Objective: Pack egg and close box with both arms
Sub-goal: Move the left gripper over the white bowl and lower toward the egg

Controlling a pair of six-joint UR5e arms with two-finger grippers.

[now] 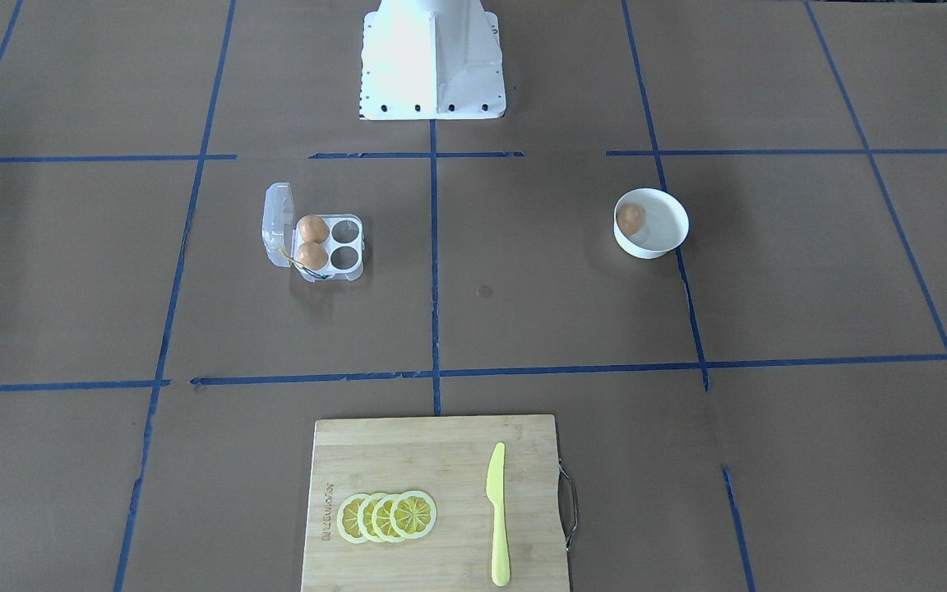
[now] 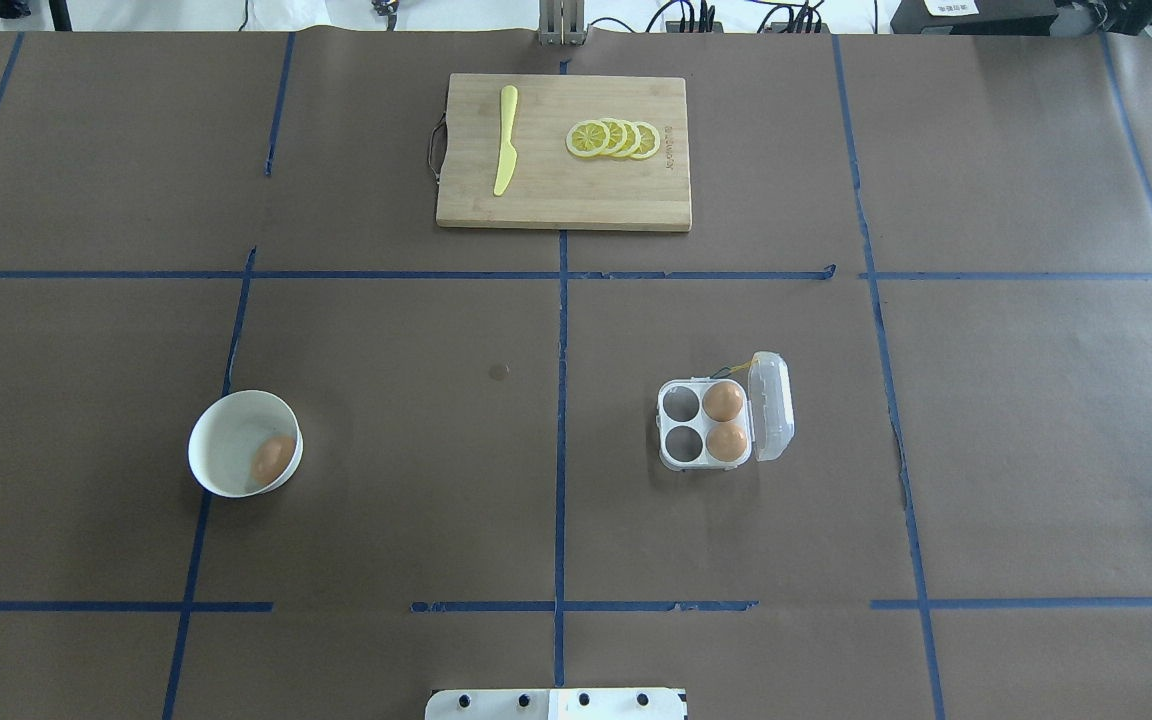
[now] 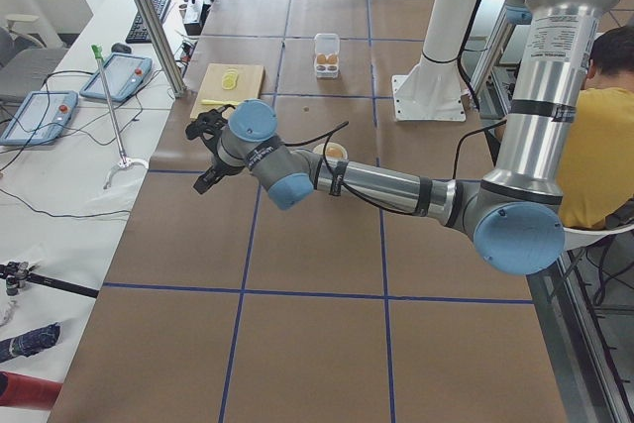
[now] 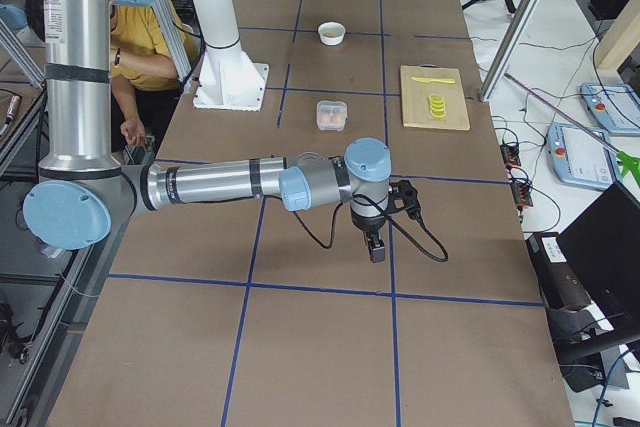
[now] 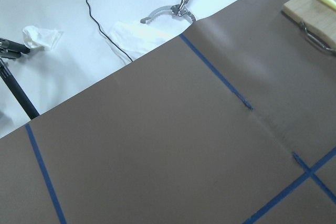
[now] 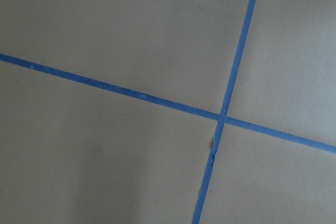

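My left gripper [image 3: 204,154]: over bare table [image 2: 396,480] by the left end; fingers apart.
Bowl [image 2: 226,435]: left half, open room all round.
Egg [image 2: 273,457]: in the bowl, against its right wall.
Box [image 2: 681,404]: right of centre, lid [image 2: 772,405] open on its right edge (two eggs [image 2: 723,400] fill the lid-side cells).
My right gripper [image 4: 390,227]: over bare table, right end; its state I cannot tell.
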